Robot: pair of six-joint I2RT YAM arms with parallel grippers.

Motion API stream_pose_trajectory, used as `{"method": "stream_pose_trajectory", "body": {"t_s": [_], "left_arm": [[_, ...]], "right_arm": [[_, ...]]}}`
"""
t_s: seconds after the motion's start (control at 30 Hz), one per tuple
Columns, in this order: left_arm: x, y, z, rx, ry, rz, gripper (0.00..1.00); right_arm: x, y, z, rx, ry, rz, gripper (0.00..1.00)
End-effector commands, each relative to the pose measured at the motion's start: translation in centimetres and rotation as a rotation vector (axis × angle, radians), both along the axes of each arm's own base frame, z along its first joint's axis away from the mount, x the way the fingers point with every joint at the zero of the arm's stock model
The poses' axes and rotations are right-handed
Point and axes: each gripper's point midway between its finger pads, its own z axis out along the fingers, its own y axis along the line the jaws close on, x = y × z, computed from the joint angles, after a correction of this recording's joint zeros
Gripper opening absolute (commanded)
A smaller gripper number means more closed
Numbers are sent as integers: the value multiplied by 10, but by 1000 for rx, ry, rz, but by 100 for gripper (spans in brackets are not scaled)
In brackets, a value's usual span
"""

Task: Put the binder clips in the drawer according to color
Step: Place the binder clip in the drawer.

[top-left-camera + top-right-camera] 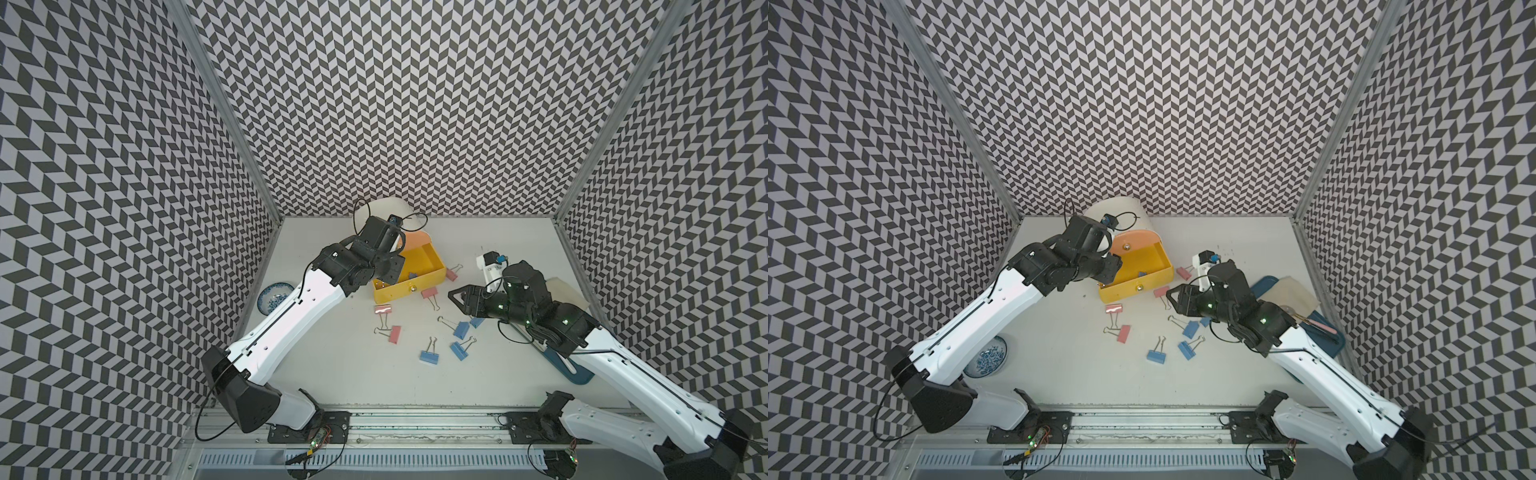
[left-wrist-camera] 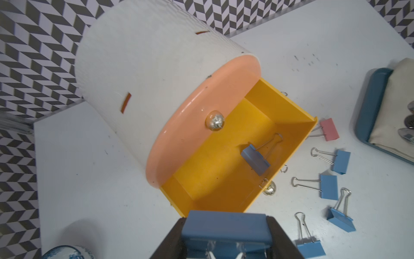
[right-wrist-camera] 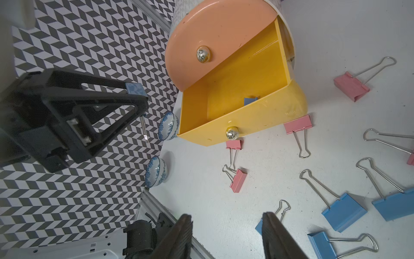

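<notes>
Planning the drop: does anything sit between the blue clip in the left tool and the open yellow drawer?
Nothing visible does. The left tool holds the clip near the drawer's open top; one blue clip lies inside.

- The held blue clip (image 2: 225, 226), pinched in my left gripper (image 2: 226, 233), runs off the edge of the left wrist view. Its wire handles show only as blurred stubs.
- In both top views my own left wrist covers those fingers and that clip.
- Of the stowed clip (image 3: 250, 101) in the yellow drawer (image 3: 246, 121), the right wrist view shows only a blue corner above the front wall.
- My right gripper (image 3: 227, 224) is cut off at the edge, with only two parted finger ends showing. One finger hides part of the half-hidden clip (image 3: 259, 227).
- The blue bits in the bowl (image 1: 992, 374) are too small to tell.
- The shiny metal pieces (image 2: 408, 132) on the tray (image 2: 371, 89) are cut off by the edge.
</notes>
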Motion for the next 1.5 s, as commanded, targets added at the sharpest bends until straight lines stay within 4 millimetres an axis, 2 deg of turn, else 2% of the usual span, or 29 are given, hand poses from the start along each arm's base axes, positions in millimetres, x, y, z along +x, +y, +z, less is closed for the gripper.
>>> {"method": "stream_pose_trajectory", "body": {"t_s": [0.0, 0.23, 0.57, 0.8, 0.97, 1.13, 1.47], "left_arm": [[18, 5, 11, 39, -92, 1, 50], [32, 1, 1, 42, -141, 3, 50], [39, 0, -29, 73, -126, 1, 54], [42, -1, -33, 72, -119, 6, 59], [42, 0, -32, 71, -121, 11, 67], [40, 2, -25, 56, -129, 19, 68], [18, 6, 15, -69, -130, 41, 68]], "right_arm": [[6, 2, 16, 26, -47, 18, 54], [11, -2, 13, 13, -38, 8, 54], [12, -12, 6, 0, -26, -8, 54], [13, -14, 4, -10, -24, -9, 54], [14, -16, 5, -10, -25, -11, 54], [14, -17, 4, -13, -23, -14, 54], [13, -21, -12, -54, -3, -13, 54]]}}
